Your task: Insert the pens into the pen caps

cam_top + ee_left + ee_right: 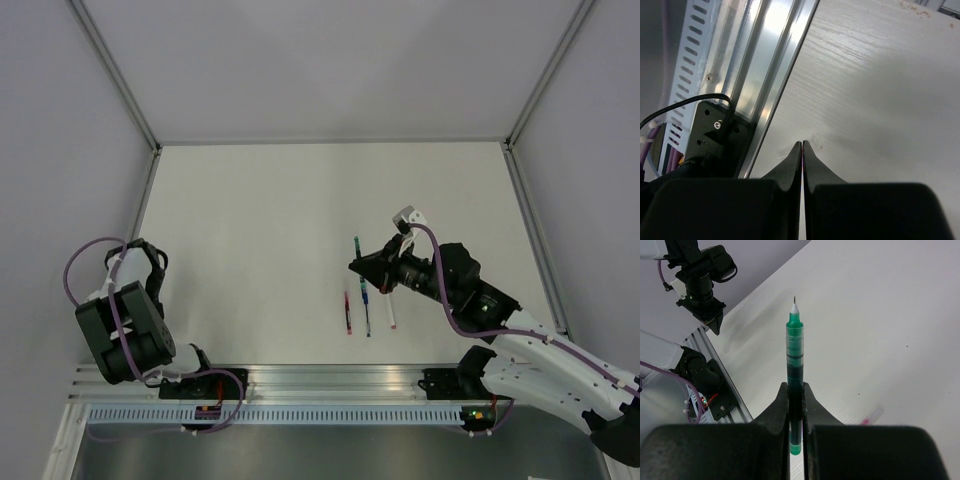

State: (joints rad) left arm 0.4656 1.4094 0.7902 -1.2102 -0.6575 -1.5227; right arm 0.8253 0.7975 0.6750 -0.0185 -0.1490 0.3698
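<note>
Right pincer (795,390) pinches the green pen (794,365) low on its barrel, fingers pressed flat against both sides. The bare nib points across the line of the fingers. From above, the pen's long axis runs near to far over the white surface (250,220), with the nib aimed at the far edge.

Left pincer (802,146) is pressed together on nothing. It is tucked at the near left corner beside the aluminium rail (775,60), well apart from the work.

Three more pens lie on the surface just on the near side of the right pincer: red pen (347,312), blue pen (366,312) and white pen (391,312). They lie roughly parallel, and their long axes also run near to far. The right arm is by far the nearer to them.

A clear cap can be made out at the end of the red pen. Capping would seem to need a cap brought onto the line of the nib. With the left arm this far off, the slim nib and a tiny cap leave little room for misalignment.
</note>
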